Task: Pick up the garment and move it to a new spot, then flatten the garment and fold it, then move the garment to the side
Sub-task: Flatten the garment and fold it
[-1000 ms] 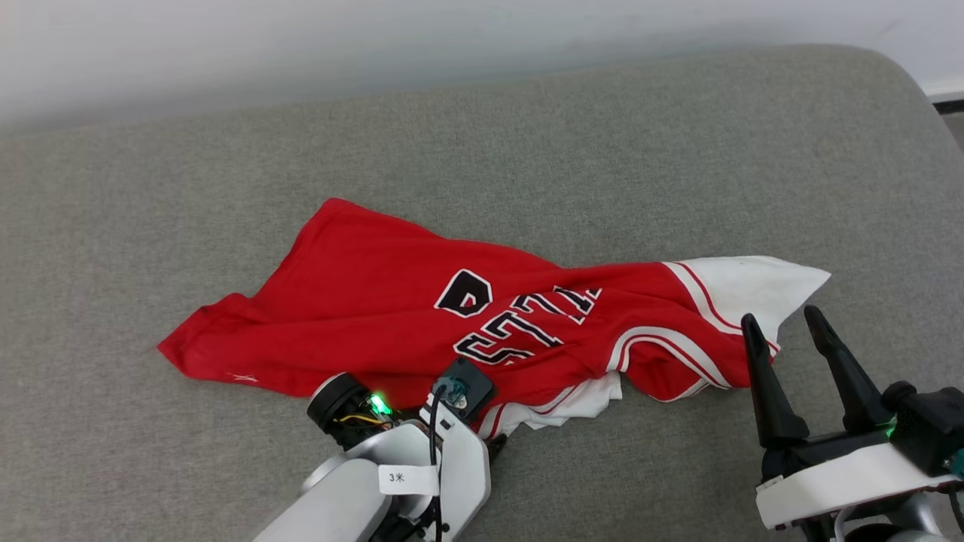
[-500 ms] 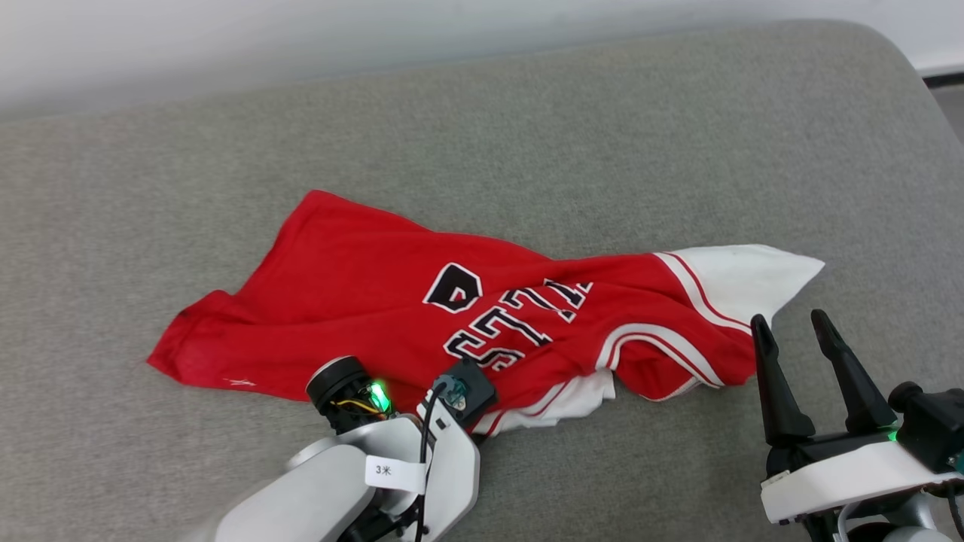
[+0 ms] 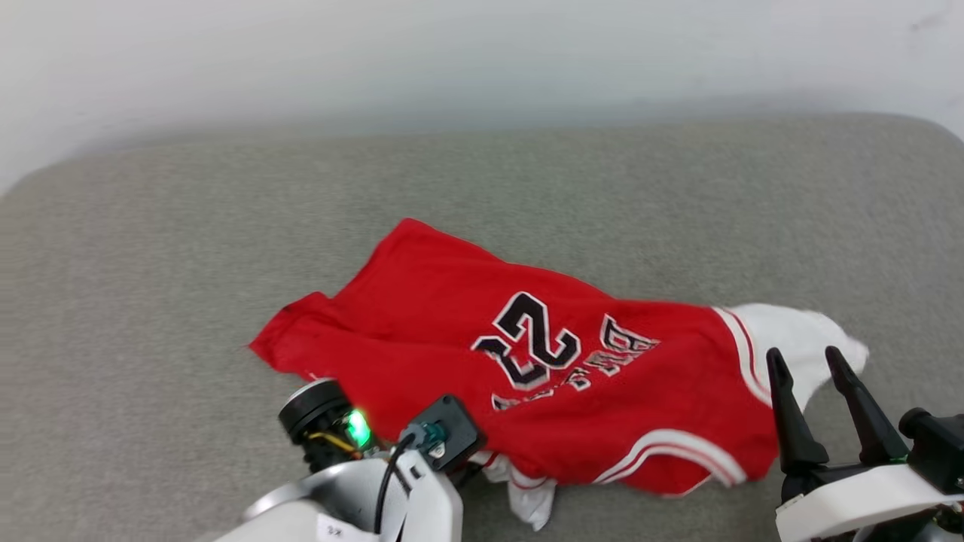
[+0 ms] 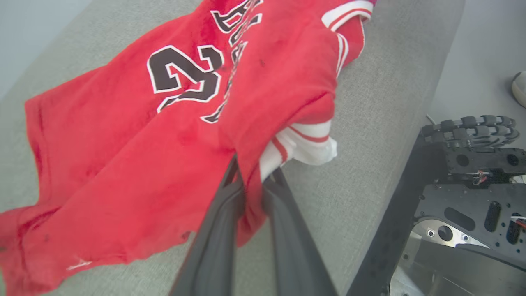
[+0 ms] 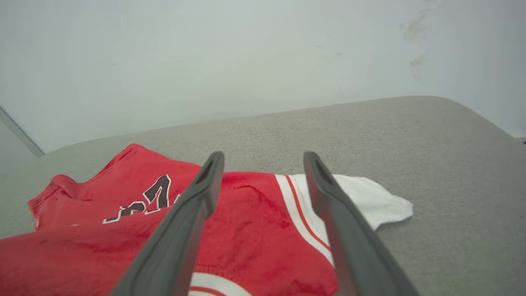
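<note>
1. Grip status: the left gripper (image 4: 254, 174) is clamped on the near edge of the garment (image 3: 452, 331). In the left wrist view, red cloth and a white sleeve (image 4: 306, 144) are bunched between its two fingers.
2. The right gripper (image 3: 803, 360) has its fingers apart and holds nothing. It hovers just near of the far-right sleeve (image 3: 806, 335), at the garment's right end.
3. Change over the last second:
   - The head camera has shifted, so the garment's new place in that view is no proof of travel.
   - The cloth itself has rearranged. The fold across the print (image 3: 538, 350) has opened. A whole digit now shows where mostly lettering showed before, and the lettering is now partly tucked under.
   - The near hem has gathered at the left gripper.
4. Location: the garment lies crumpled across the middle of the grey padded surface (image 3: 188, 263). Most of it rests there, and only the pinched near edge appears raised.
5. Meaning for the task: the pick-up appears to have just begun. Relocation, flattening, folding and the final move aside remain. A one-point hold on thin cloth will likely drag the rest, and the right gripper is well placed to take the right sleeve.
</note>
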Robot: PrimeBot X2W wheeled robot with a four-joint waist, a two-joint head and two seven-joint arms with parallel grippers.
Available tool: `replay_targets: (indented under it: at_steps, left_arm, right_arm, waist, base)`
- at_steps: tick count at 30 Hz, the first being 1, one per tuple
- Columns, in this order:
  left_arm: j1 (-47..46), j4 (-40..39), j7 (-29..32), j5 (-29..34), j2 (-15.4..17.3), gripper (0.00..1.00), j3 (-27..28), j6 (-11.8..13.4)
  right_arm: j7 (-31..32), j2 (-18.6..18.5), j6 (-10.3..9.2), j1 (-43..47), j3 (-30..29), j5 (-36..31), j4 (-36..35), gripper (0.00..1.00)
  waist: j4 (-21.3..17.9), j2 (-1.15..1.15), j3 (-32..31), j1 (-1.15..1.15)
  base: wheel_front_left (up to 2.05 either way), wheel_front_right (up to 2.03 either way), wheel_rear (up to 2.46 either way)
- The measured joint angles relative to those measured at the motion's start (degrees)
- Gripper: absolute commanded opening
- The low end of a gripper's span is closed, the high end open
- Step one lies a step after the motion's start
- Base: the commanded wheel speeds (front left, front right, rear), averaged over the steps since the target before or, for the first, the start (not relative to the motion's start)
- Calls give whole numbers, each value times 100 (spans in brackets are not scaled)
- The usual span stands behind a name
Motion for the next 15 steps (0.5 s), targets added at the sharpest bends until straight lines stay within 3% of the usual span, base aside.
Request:
replay_targets:
  at_steps: [9,15]
  left_arm:
    - [589,-703,399,-288,799,0,227,556]
    - [724,-104,187,-608,600,0,367,655]
  right_arm:
    - [97,1,0,92,-79,2,-112,100]
    - [156,2,1,-8,9,-26,-223,100]
  waist:
    - [478,0,-141,-1]
    - [479,0,82,-1]
  base:
    - [0,0,0]
    - [0,0,0]
